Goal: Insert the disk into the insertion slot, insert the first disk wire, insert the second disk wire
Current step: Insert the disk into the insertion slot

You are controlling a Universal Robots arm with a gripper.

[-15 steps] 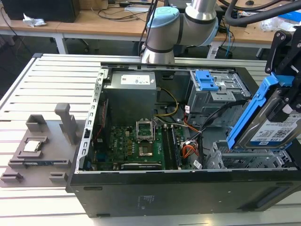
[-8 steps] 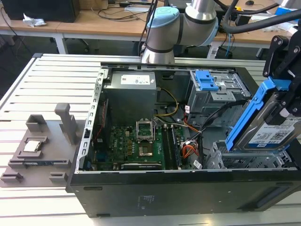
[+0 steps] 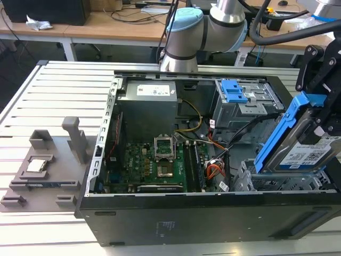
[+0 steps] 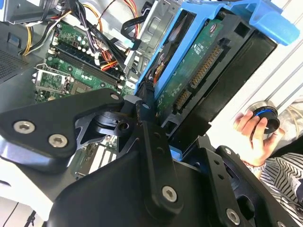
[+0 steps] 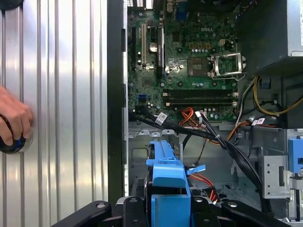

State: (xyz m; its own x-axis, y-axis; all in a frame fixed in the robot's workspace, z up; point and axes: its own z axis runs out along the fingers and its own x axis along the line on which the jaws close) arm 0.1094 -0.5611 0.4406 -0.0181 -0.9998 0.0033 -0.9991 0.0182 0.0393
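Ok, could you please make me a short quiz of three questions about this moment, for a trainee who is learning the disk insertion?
1. True or false: the disk already lies flat inside the insertion slot.
2. What does the gripper hold? A) a loose wire B) the disk, in its blue carrier C) nothing
3. Fill the gap: in the exterior view, the disk is at the ___ end of the open computer case.

Key: 1. False: it is tilted, held over the slot. 2. B. 3. The exterior view's right.
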